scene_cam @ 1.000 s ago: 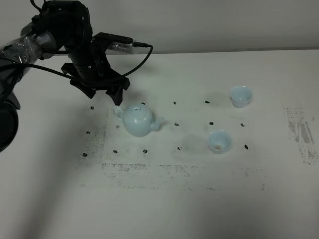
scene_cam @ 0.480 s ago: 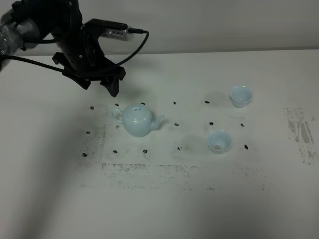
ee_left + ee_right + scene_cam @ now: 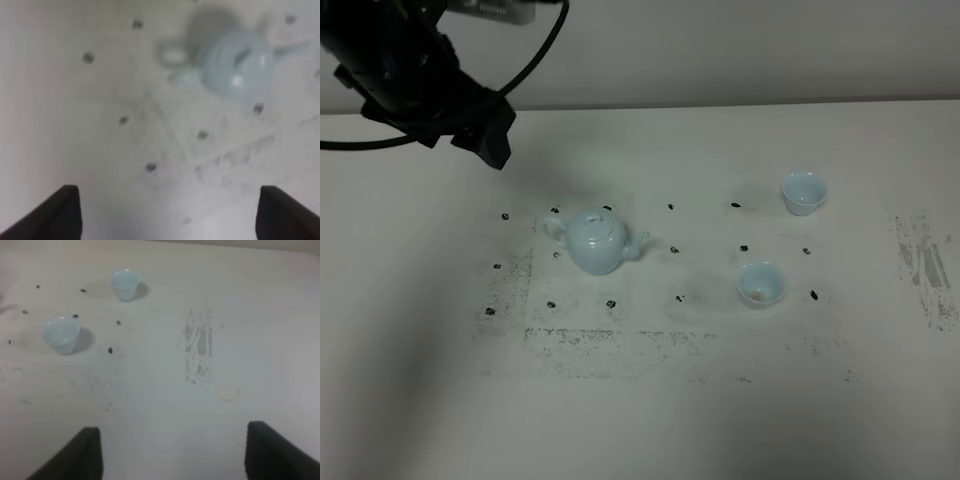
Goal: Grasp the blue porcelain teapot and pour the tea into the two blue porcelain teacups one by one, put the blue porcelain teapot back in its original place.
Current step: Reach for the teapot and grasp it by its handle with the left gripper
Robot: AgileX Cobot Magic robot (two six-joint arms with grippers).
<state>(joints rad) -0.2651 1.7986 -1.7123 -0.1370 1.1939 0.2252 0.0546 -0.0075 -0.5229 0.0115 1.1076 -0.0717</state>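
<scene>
Blue porcelain teapot (image 3: 597,241) sits upright, well ahead of the left gripper (image 3: 172,215), spread wide, empty; right gripper (image 3: 172,452) likewise wide.

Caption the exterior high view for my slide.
Left end effector hovers open, clear of the teapot; two teacups stand at right.

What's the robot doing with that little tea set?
Nothing is being held right now. The blue porcelain teapot sits upright on the table. The nearer teacup and the farther teacup stand apart on the spout's side. The left gripper is open and empty. It was right by the teapot a second ago and has lifted up and away. The right gripper is open too, hanging above the table near the cups.
</scene>
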